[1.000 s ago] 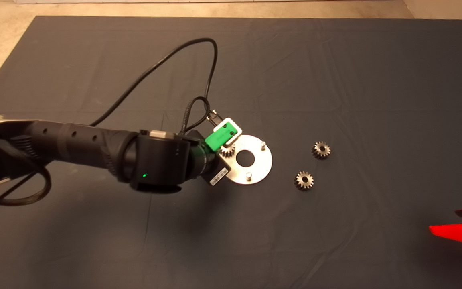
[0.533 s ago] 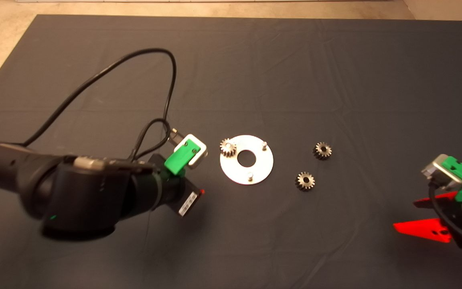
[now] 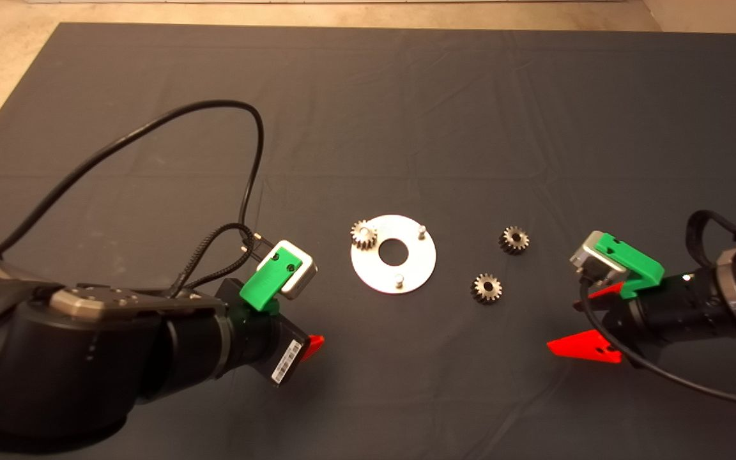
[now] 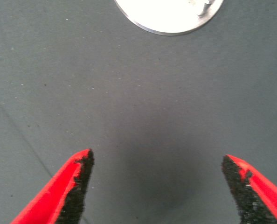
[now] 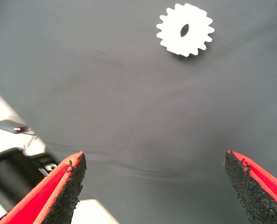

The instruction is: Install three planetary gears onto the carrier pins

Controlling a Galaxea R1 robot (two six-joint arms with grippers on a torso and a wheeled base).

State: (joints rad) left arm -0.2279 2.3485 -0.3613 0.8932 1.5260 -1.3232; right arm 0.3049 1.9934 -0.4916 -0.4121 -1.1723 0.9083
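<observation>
One small dull-metal toothed gear (image 3: 363, 234) is seated on a pin of the shiny silver disc (image 3: 414, 265). Two loose gears (image 3: 487, 288) lie flat on the dark mat (image 3: 406, 96), nearest the empty, wide-apart right gripper (image 3: 585, 322). The left gripper (image 4: 159, 186) is spread too.

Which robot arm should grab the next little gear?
Probably the right one. The right gripper is open and beside the two loose gears on the mat, with one ahead of its fingers. The left gripper is open on the far side of the silver disc.
</observation>
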